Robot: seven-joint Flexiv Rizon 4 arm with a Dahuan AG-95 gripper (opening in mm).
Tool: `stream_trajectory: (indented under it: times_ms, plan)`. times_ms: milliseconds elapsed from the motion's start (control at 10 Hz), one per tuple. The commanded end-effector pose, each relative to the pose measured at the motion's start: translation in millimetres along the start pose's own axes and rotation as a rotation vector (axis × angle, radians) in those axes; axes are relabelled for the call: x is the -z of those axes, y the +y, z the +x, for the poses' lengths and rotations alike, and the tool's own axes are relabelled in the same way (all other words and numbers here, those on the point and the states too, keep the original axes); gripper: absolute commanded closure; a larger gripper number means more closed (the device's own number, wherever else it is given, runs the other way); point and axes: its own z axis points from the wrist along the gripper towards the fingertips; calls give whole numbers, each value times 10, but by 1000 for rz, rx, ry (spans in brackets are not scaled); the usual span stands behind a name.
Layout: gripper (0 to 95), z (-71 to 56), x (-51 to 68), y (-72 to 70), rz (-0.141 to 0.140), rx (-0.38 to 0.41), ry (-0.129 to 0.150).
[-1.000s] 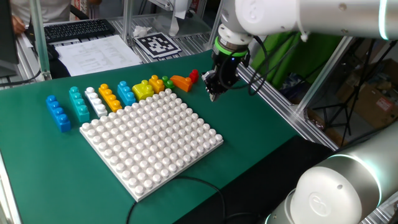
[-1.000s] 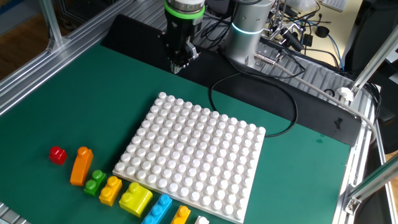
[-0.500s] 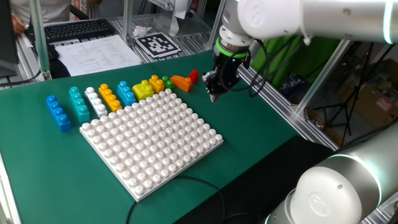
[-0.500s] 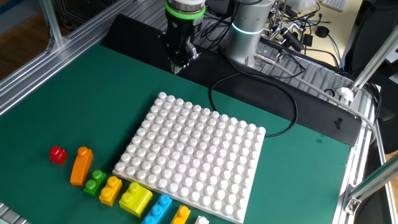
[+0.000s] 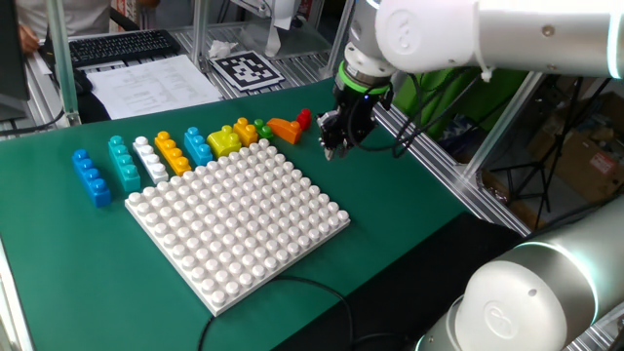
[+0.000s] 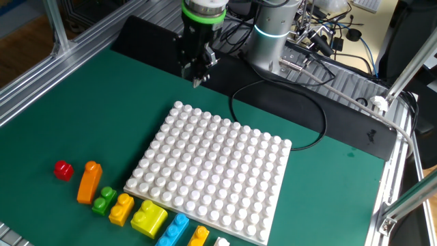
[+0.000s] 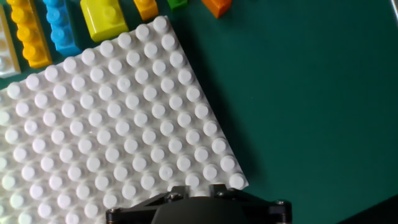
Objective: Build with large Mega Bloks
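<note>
Fingers (image 5: 331, 151) slightly parted, empty.

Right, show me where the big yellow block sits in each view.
One fixed view: yellow block, just beyond the white baseplate's far edge.
Other fixed view: bottom left, against the baseplate's near edge.
Hand view: top left.
Shared landmark: the baseplate.
</note>
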Motion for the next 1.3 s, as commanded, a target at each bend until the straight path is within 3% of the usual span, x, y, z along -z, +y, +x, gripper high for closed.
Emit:
stream_trajectory:
  times_ms: [100, 400, 500, 700, 800, 1100, 1300]
  plan:
    - [570, -146, 4, 11, 10, 1, 6]
    - [570, -734, -73, -143, 16, 40, 22]
    - [570, -962, -110, -252, 19, 75, 40]
    - [570, -1291, -131, -315, 20, 105, 59]
    - [570, -1451, -131, -341, 18, 123, 82]
    - [570, -1744, -151, -454, 19, 145, 83]
    - [570, -1831, -197, -558, 18, 151, 73]
